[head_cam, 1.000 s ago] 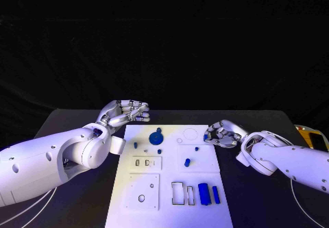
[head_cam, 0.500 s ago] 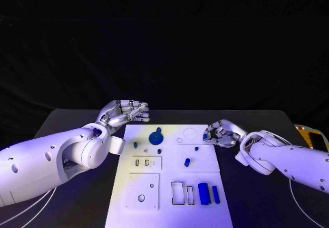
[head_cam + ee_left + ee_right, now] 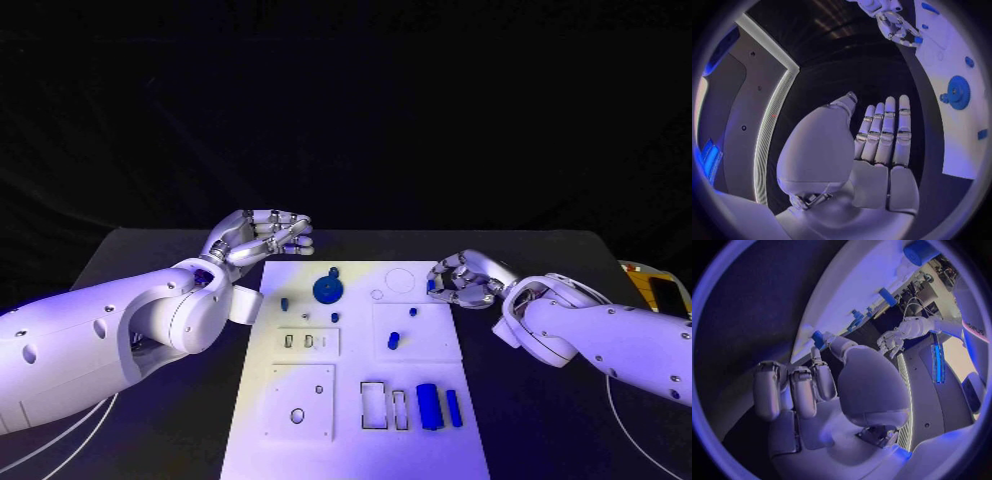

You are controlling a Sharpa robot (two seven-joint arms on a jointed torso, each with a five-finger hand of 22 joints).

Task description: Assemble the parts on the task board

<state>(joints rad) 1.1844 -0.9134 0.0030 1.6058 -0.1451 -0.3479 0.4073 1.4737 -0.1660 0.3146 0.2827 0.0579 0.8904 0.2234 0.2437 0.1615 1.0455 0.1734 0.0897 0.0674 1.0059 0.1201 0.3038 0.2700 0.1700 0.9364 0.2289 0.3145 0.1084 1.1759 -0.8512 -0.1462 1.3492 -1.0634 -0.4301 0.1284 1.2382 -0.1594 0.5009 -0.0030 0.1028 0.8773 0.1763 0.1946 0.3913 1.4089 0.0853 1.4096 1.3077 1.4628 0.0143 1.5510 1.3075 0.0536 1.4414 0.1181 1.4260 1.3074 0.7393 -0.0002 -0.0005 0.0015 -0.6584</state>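
Note:
The white task board (image 3: 433, 345) lies lengthwise in the middle of the table. On it are a blue gear (image 3: 327, 291), several small blue pegs such as one peg (image 3: 392, 341), and two long blue blocks (image 3: 428, 407) near its front. My right hand (image 3: 464, 280) hovers at the board's far right edge with fingers curled, pinching a small blue part (image 3: 819, 338) at its fingertips. The same part (image 3: 917, 39) shows in the left wrist view. My left hand (image 3: 263, 237) hangs beyond the board's far left corner, fingers (image 3: 887, 127) straight and empty.
A white square plate (image 3: 300, 402) with holes and two dark rectangular frames (image 3: 374, 405) sit at the board's near end. A yellow object (image 3: 656, 285) lies at the table's right edge. Black table (image 3: 144, 270) surrounds the board.
My right hand has edged slightly away from me and turned a little over the board's far right edge. The left hand has hardly moved.

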